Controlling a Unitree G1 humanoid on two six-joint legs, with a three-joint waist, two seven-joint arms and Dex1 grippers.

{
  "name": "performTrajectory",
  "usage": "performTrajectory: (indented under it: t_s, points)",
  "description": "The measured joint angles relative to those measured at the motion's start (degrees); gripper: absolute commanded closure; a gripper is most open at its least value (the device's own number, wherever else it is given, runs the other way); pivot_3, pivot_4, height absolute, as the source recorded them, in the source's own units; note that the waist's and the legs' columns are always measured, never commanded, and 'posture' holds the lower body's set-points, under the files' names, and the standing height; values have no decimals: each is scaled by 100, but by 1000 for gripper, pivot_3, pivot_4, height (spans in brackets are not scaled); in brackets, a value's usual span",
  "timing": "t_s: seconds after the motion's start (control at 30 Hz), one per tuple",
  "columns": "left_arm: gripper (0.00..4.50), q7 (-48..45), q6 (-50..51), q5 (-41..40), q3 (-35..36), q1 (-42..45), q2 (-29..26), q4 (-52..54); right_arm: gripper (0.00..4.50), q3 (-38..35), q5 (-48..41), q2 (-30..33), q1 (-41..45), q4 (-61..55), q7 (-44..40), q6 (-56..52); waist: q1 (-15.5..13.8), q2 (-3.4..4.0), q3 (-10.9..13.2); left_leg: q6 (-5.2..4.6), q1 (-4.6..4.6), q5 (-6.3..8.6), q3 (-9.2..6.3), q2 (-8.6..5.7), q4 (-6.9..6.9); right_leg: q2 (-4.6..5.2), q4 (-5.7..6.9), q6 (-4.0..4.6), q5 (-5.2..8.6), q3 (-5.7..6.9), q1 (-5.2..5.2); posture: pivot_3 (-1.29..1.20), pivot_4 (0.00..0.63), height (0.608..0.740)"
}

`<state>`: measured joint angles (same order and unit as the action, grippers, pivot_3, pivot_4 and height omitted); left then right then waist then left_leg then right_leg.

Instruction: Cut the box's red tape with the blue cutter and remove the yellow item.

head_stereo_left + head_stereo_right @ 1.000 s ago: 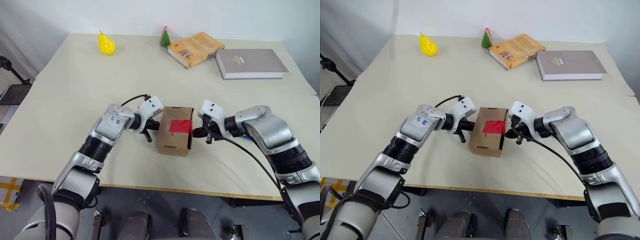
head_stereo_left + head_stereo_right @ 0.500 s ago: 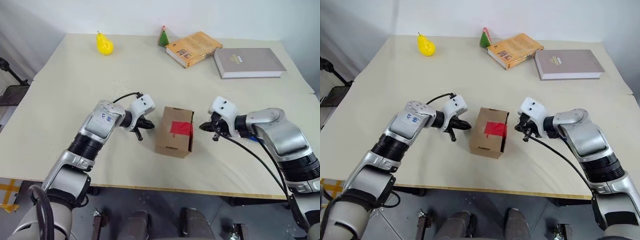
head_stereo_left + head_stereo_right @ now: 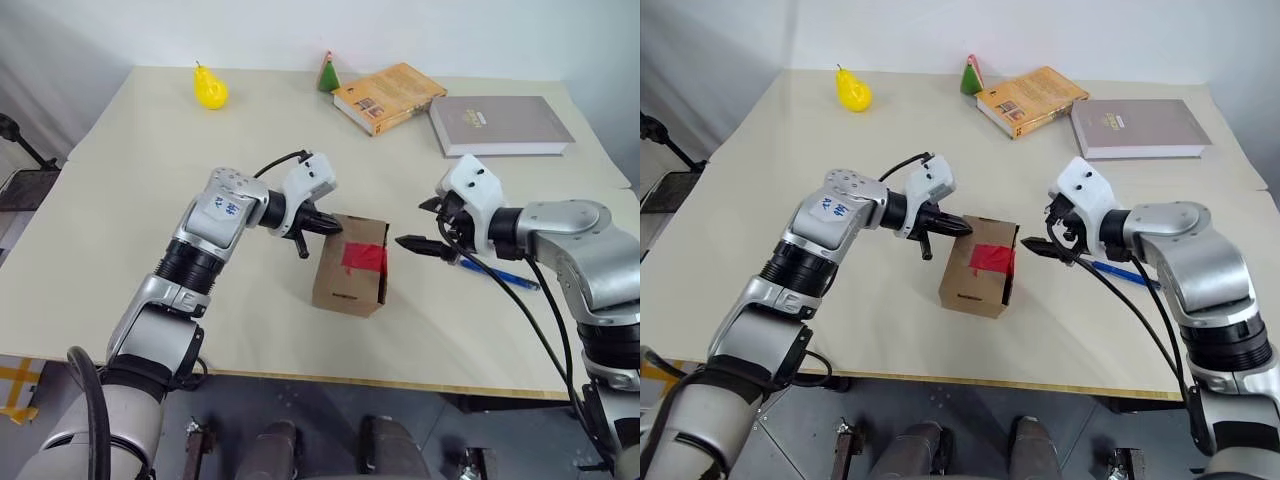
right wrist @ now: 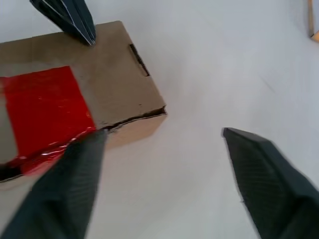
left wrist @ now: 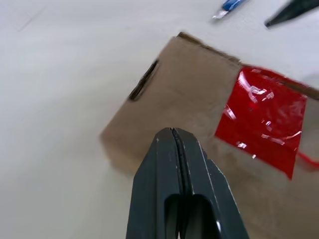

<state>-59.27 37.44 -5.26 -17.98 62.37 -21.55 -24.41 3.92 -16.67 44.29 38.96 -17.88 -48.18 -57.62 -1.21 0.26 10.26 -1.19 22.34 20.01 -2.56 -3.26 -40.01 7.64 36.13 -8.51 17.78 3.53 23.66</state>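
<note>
Cream table carries everything. Grey book and orange book lie far beyond both grippers, grey one past the right gripper, orange one between the two lines of reach. Cardboard box stands between the grippers, closed, just below and ahead of the left gripper's tip and just beside the right gripper on its inner side. Left gripper has its fingers pressed together, holding nothing, tip over the box's near upper edge; whether it touches the box, cannot tell. Right gripper has its fingers spread wide, empty, pointing at the box, apart from it. Red tape sits across the box top, between the two tips. Blue cutter lies flat on the table just behind and under the right gripper, ungripped. Yellow pear and small green cone sit at the far edge, well beyond the left gripper.
</note>
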Motion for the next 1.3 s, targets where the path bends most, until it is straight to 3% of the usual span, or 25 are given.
performTrajectory:
  t_s: [0.13, 0.43, 0.63, 0.9, 1.3]
  points:
    - [4500, -78, -345, 71, -98, 18, 240, -228, 29, 143, -82, -38, -474, -259, 122, -117, -6, 0, 0, -1, -3, 0, 2, -4, -4, 5, 7, -1, 0, -3, -1, 0, 150, 740]
    - [4500, -219, -744, 234, -180, 15, 287, -399, 29, 273, 4, 37, -571, -205, 234, 163, -9, -8, -6, -5, -17, -3, 3, -4, -7, 4, 8, -2, -1, -7, -16, 0, 150, 740]
    - [4500, -226, -741, 235, -158, -87, 279, -301, 29, 783, 375, 689, -1035, -148, 64, 539, -16, -26, -18, -5, -17, -2, -2, -2, -7, 4, 7, -2, -1, -7, -18, 0, 150, 740]
    - [4500, -159, -579, 238, -97, -255, 230, -35, 29, 845, 388, 832, -1343, -115, -133, 623, -8, -23, -19, -7, -22, -6, 6, 8, -13, 4, 14, -2, -1, -17, -19, 0, 150, 740]
    - [4500, -17, -349, 234, -53, -449, 197, 355, 29, -1193, -1298, -530, -718, 477, 303, -2441, -2, -23, -19, -6, -26, -7, 4, 12, -14, 7, 30, -2, -1, -24, -17, 0, 150, 740]
